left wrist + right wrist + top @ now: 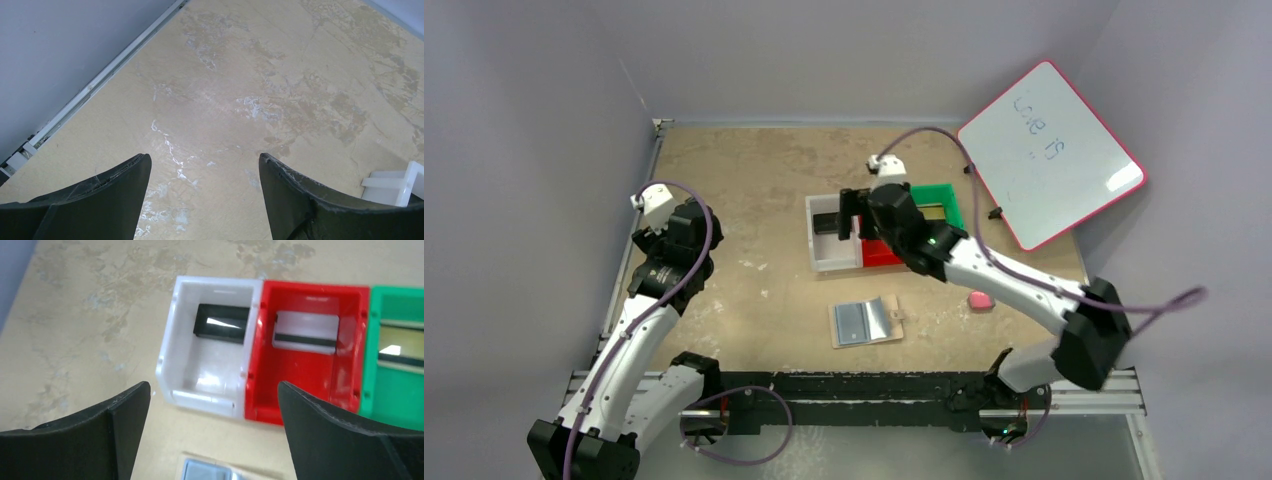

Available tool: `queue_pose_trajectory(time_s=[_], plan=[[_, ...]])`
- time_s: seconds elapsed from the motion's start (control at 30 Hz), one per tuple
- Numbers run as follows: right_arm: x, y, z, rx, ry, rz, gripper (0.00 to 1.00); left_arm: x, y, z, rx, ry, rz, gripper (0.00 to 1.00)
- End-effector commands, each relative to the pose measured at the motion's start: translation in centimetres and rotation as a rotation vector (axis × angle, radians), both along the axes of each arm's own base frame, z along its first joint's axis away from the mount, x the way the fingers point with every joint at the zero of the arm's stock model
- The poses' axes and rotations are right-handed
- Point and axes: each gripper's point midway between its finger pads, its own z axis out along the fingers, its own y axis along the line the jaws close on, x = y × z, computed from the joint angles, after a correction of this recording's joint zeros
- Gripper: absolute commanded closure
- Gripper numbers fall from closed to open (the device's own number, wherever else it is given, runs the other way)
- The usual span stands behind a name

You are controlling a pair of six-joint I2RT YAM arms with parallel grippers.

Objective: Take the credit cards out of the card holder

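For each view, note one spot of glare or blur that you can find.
Top external: bright glare on the whiteboard near its right edge. Right wrist: white glints on the black card in the white bin and on the gold card. Left wrist: even light on the table, no glare.

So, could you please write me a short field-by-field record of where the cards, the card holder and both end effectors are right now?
black card: lying in the white bin
silvery card: in the red bin
gold card: in the green bin
card holder: open flat on the table, nearer the arms than the bins
right end effector: open, empty, above the bins
left end effector: open, empty, over bare table
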Motion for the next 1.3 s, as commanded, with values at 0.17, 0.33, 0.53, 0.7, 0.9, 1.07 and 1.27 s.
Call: queue_pose_trajectory(time_s=[0.17, 0.33, 0.53, 0.7, 0.9, 1.07, 1.27], plan=[[-6.6, -4.2, -2.6, 0.429, 0.169, -0.198, 0.00, -0.1, 0.0, 0.6, -0.009, -0.017, 0.001, 0.21], [-9.9, -1.2, -2.3, 0.493, 0.191, 0.097, 0.00, 0.6, -1.5, -0.7, -0.072, 0.003, -0.054, 0.19], [-12.5, -0.9, -6.1, 0.380, 0.274, 0.109, 0.11, 1.4, -6.2, -3.7, -0.307, 0.062, -0.166, 0.14], [-15.2, -0.3, -10.8, 0.128, 0.362, 0.030, 0.15, 0.6, -10.0, -5.7, -0.501, 0.054, -0.285, 0.14], [-17.0, -1.2, -14.5, -0.065, 0.370, -0.096, 0.19, -1.6, -12.1, -8.7, -0.609, 0.109, -0.360, 0.15], [-17.4, 0.3, -14.6, -0.085, 0.364, -0.050, 0.23, -2.2, -12.2, -8.5, -0.598, 0.109, -0.393, 0.15], [-17.1, 1.0, -15.0, -0.110, 0.362, -0.052, 0.25, -2.0, -12.2, -7.8, -0.568, 0.104, -0.419, 0.16]])
